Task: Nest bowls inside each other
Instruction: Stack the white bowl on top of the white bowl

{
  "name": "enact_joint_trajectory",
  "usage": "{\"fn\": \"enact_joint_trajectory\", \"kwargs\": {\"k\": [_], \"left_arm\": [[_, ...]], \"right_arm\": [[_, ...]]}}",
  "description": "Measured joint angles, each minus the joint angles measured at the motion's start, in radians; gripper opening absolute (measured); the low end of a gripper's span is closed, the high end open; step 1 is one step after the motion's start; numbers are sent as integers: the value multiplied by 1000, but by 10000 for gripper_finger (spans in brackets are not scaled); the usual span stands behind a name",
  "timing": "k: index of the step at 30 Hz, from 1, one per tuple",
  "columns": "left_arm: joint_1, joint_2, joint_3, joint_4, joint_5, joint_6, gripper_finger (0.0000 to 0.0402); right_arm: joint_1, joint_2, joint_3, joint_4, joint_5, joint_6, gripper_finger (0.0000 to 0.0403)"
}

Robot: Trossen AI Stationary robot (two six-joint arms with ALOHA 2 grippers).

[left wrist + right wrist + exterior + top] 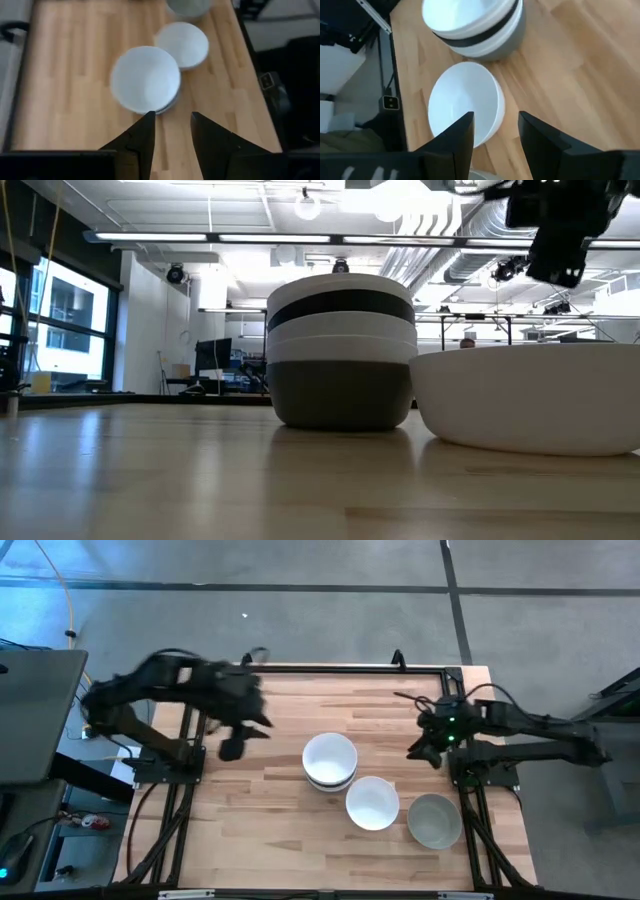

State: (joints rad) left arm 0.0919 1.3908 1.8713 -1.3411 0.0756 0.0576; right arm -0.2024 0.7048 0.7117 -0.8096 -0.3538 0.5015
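- Pale butcher-block wooden table (260,800), with a bright workshop of ceiling pipes and lamps beyond it in the low view.
- Near the table's middle: a nested stack of smooth round bowls (330,761) — grey at the bottom, white and black bands above, white on top.
- Just beside the stack, apparently touching its rim from above: a single white round bowl (372,802), upright and empty.
- Next along, toward the right arm's side: a single grey round bowl (435,821), also upright, close beside the white one.
- Left gripper (171,131) up over the table's left part, aimed toward the stack, fingers apart and empty.
- Right gripper (495,132) over the white single bowl, fingers spread, nothing between them.
- Probably rigid, glossy ware — slippery, likely to chip or clatter if dropped, light enough for one gripper.
- Best hold, by judgement: pinch across the rim wall, one finger inside and one outside, then lower level into the stack.
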Motion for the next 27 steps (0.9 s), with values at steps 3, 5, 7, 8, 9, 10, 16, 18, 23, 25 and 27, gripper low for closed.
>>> {"fn": "enact_joint_trajectory", "kwargs": {"k": [3, 5, 7, 8, 9, 10, 16, 18, 23, 25, 27], "left_arm": [[-52, -94, -5, 1, -124, -51, 114], [-90, -159, -29, 27, -205, -74, 114], [-126, -220, -71, 50, -278, -100, 114], [-141, -248, -97, 67, -308, -111, 114], [-156, -278, -127, 82, -334, -123, 114], [-168, -304, -158, 89, -355, -133, 114], [-204, -444, -351, 175, -404, -174, 114], [-205, -473, -402, 199, -404, -179, 114], [-205, -519, -472, 248, -404, -180, 114], [-205, -527, -485, 264, -404, -179, 114], [-205, -532, -490, 272, -404, -178, 114]], "right_arm": [[0, 50, -13, 33, -15, 41, 145], [0, 85, -14, 42, -15, 44, 145], [6, 114, -14, 54, -14, 43, 145], [14, 130, -14, 59, -13, 40, 145], [23, 144, -14, 59, -13, 27, 145], [38, 159, -14, 59, -13, 6, 145], [177, 257, -14, 103, 37, -130, 145], [220, 297, -14, 126, 83, -138, 145], [269, 402, -14, 143, 159, -108, 145], [271, 440, -14, 142, 173, -80, 145], [271, 481, -14, 146, 177, -55, 145]]}}
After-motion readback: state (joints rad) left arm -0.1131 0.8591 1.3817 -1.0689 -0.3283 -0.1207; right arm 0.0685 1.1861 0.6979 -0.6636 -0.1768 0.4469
